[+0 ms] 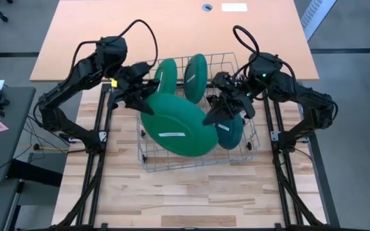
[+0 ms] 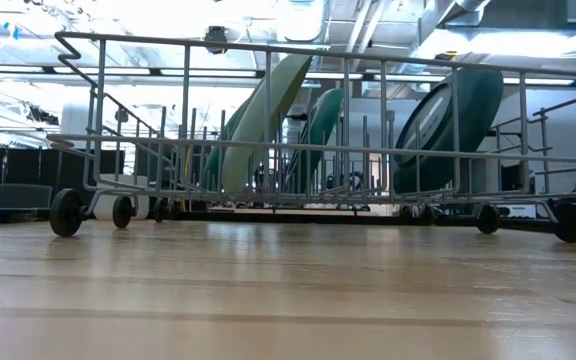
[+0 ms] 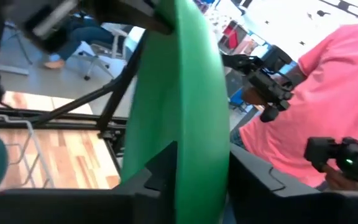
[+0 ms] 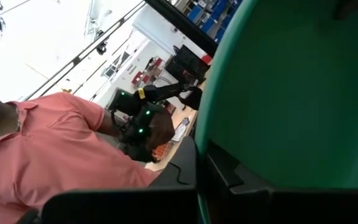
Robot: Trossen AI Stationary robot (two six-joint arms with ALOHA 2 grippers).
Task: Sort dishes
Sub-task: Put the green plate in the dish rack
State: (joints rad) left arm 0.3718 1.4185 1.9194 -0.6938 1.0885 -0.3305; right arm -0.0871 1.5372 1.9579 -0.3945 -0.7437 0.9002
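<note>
a: nearest edge of the table (image 1: 191, 199) is bare wood. then the wire rack (image 1: 148, 160) on small wheels, sitting mid-table.

b: what's over the rack?

a: a large dark green plate (image 1: 177, 125), tilted, held above the rack's front half by the right arm. left claw (image 1: 139, 102) is closing on its left rim; the left wrist view shows the fingers either side of the plate's edge. right claw (image 1: 214, 115) is clamped on its right rim.

b: and inside the rack?

a: a smaller dark teal plate (image 1: 230, 131) stands on edge at the right side, just beside the right claw. farther back, two more dark green plates (image 1: 167, 77) stand on edge in the slots, leaning, side by side.

b: beyond the table?

a: a person in a pink shirt (image 3: 328, 93), seen from both wrist views.
</note>
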